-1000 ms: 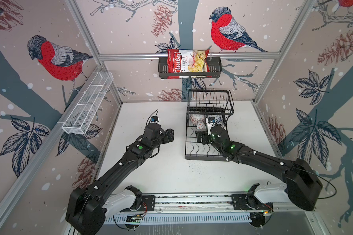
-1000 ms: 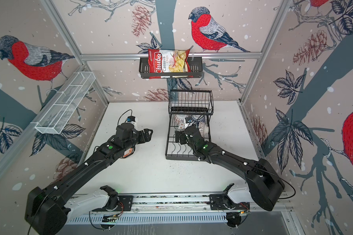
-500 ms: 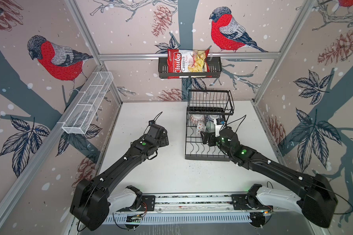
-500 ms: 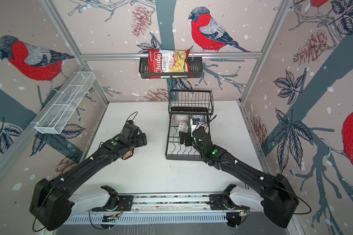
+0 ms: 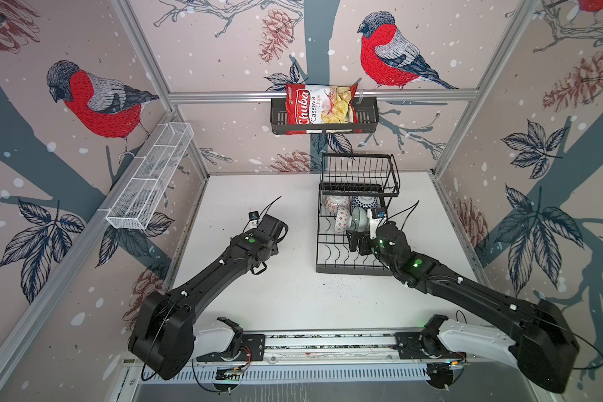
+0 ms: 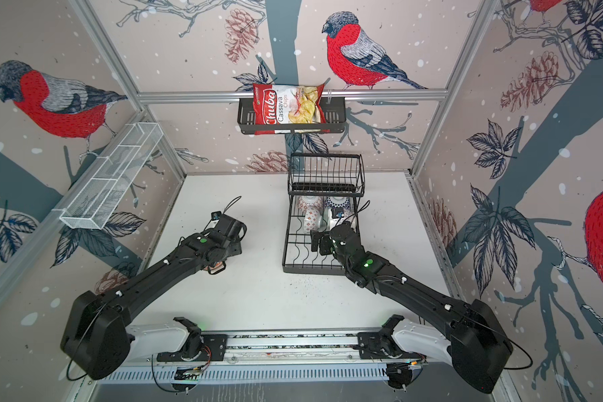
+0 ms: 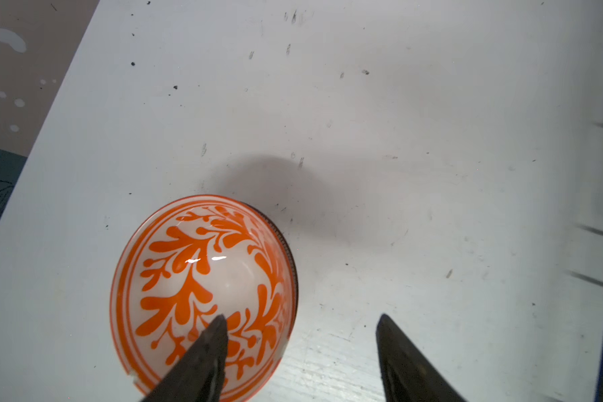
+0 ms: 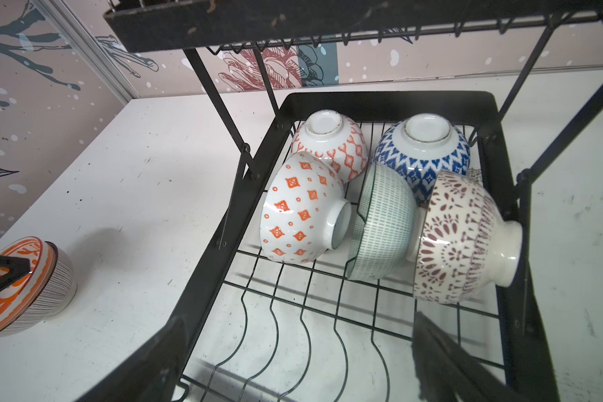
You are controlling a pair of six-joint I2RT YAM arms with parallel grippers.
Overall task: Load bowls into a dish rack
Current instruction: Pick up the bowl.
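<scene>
- The white, scuffed tabletop carries everything.
- The black wire dish rack stands on the right half of the tabletop, with its raised basket at the end nearest the back wall.
- The right gripper hangs over the rack's wavy dividers, spread wide and holding nothing.
- The left gripper is over the tabletop to the left of the rack, with its fingers parted. One is above the inside of the orange leaf bowl and the other is outside the rim; contact cannot be told.
- That bowl sits upright, nested in a grey-striped bowl, on the tabletop and apart from the rack.
- Five bowls lie in the rack's base, at the end below the basket.
- At the back, an orange lattice bowl and a blue zigzag bowl sit upside down.
- In front, an orange diamond bowl, a green dashed bowl and a maroon patterned bowl lie on their sides; the green and maroon ones touch.
</scene>
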